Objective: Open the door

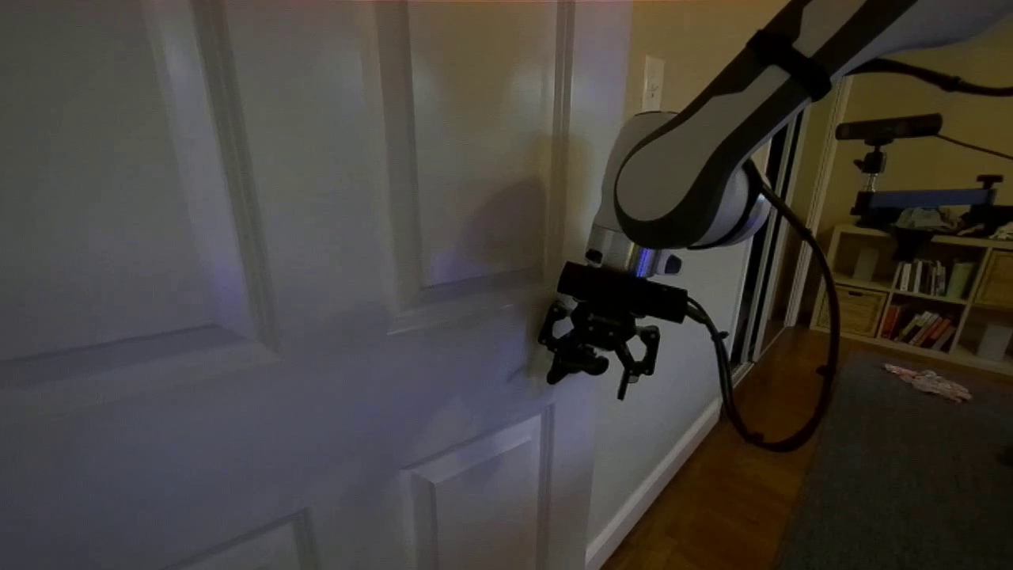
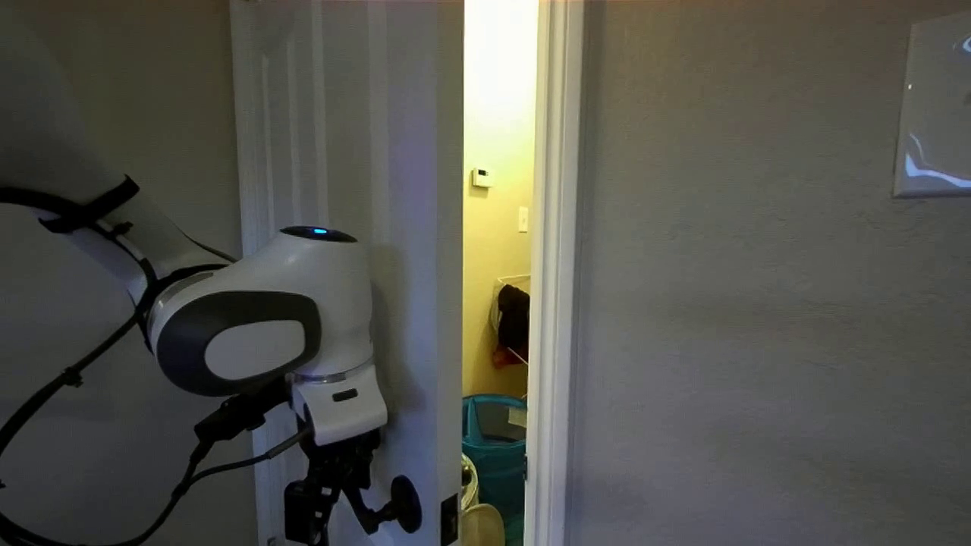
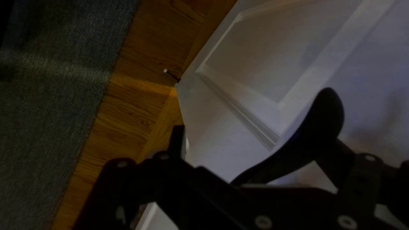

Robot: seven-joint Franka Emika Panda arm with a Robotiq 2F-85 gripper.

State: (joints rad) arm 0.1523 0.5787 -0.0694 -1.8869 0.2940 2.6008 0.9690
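Black cable (image 2: 73, 376) sagged at far left, looping off your arm (image 2: 262, 334); on a long swing it could catch and drag. Next over, your gripper (image 1: 588, 386) pointed down near handle height, fingers spread apart, pinching nothing as far as the views showed. Behind it stood the door (image 2: 349, 167), white, panelled, already ajar. Toward its free edge, the lever handle (image 2: 406, 504) sat close by the fingers; in the wrist view the lever appeared to run between them, though whether either finger touched it, you could not tell. Main worry: without a pinch, a finger hooking the lever might slip off its rounded end once you pulled, leaving the door barely ajar. Crowding in too close could wedge a finger between lever and panel, or shove the door toward closing. Right of the handle, the latch plate (image 2: 449, 519) showed on the bare edge, then the lit gap (image 2: 497, 98), with a teal bin (image 2: 501, 474) beyond. Last came the door frame (image 2: 557, 303), apart from the edge; a push in the wrong direction could knock edge against frame and undo the opening.
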